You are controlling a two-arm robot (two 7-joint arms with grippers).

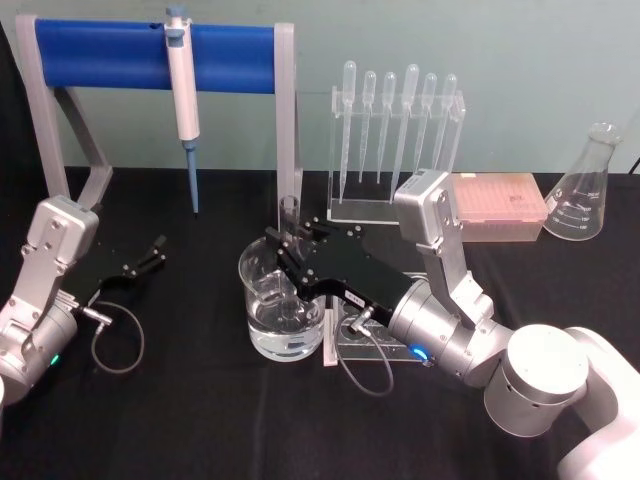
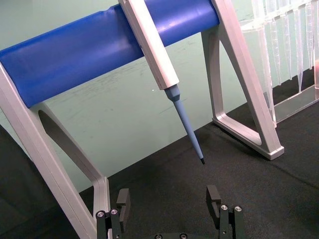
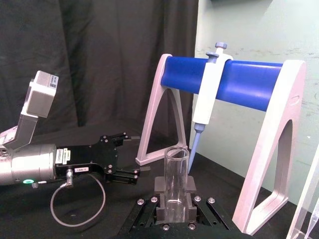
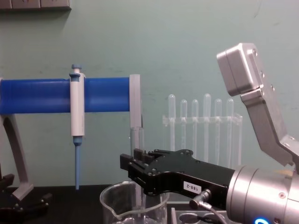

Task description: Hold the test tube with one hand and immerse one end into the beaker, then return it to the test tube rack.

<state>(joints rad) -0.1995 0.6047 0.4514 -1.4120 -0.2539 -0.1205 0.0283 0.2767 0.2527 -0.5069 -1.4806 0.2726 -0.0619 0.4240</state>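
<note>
- Right gripper (image 1: 285,252): clamped on the test tube (image 1: 289,215), reaching in over the beaker (image 1: 282,310) from the robot's right; the right wrist view shows the tube (image 3: 176,179) pinched between the two pads.
- Test tube: long axis upright, open rim uppermost. It stands over the far part of the beaker's mouth; in the chest view its shaft (image 4: 137,140) runs down behind the beaker's rim (image 4: 133,191).
- Governing relation: the beaker lies directly below the held tube, so the coming move is, by judgement, purely vertical. Whether the rounded end has reached the liquid cannot be told.
- Beaker: rests on the black surface (image 1: 200,400), partly filled with clear liquid.
- Left gripper (image 1: 150,252): idle, with jaws apart, well to the robot's left near the blue rack (image 1: 150,55); the right arm is plainly the nearer.
- Counts: one test tube, one beaker, one pipettor (image 1: 182,100) hanging on the rack, six plastic pipettes (image 1: 398,125) in a clear stand, one conical flask (image 1: 585,190), one pink tip box (image 1: 497,205).
</note>
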